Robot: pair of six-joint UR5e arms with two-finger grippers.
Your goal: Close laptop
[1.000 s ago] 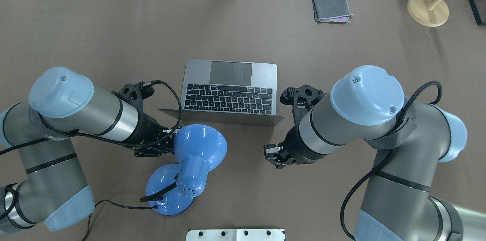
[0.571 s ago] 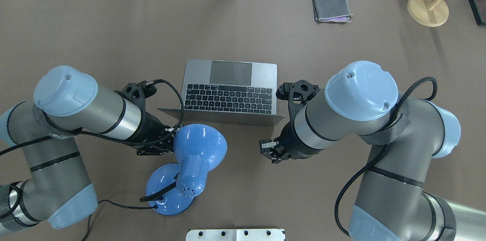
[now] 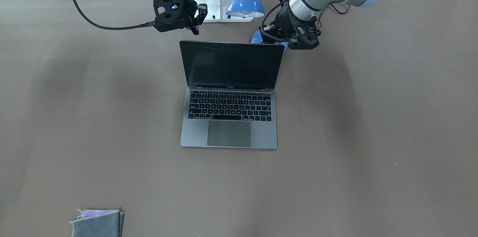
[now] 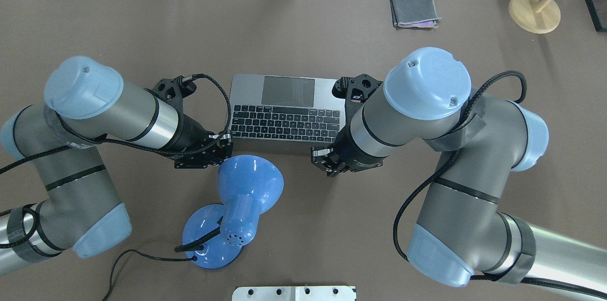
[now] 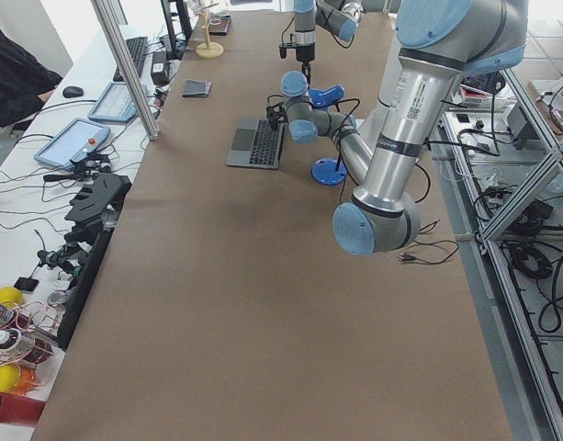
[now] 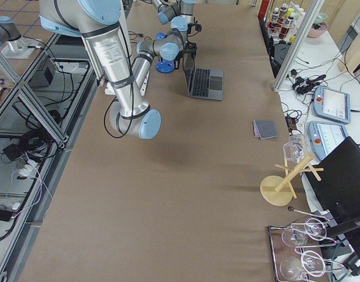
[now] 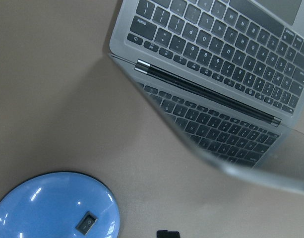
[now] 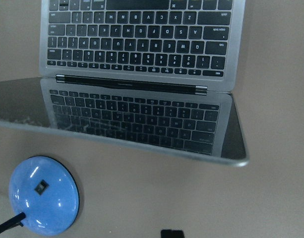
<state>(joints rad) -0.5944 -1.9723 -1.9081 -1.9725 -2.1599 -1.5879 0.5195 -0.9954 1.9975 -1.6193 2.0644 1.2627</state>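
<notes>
The space-grey laptop (image 3: 229, 117) stands open mid-table, its black screen (image 3: 231, 64) facing away from me. It also shows in the overhead view (image 4: 284, 102) and in both wrist views (image 7: 216, 54) (image 8: 137, 39). My right gripper (image 4: 326, 162) hangs just behind the lid's right top corner, which is the left corner in the front view (image 3: 194, 24). My left gripper (image 4: 205, 156) hangs behind the other corner (image 3: 269, 35). Both look shut and empty. I cannot tell whether they touch the lid.
A blue desk lamp (image 4: 249, 182) with a round base (image 4: 208, 239) and black cable stands behind the laptop, between the arms. A folded grey cloth (image 4: 413, 8) and a wooden stand (image 4: 534, 12) sit at the far right.
Both arms have moved forward, bringing the grippers up to the back of the lid. From overhead the arms now cover both ends of the lid.
</notes>
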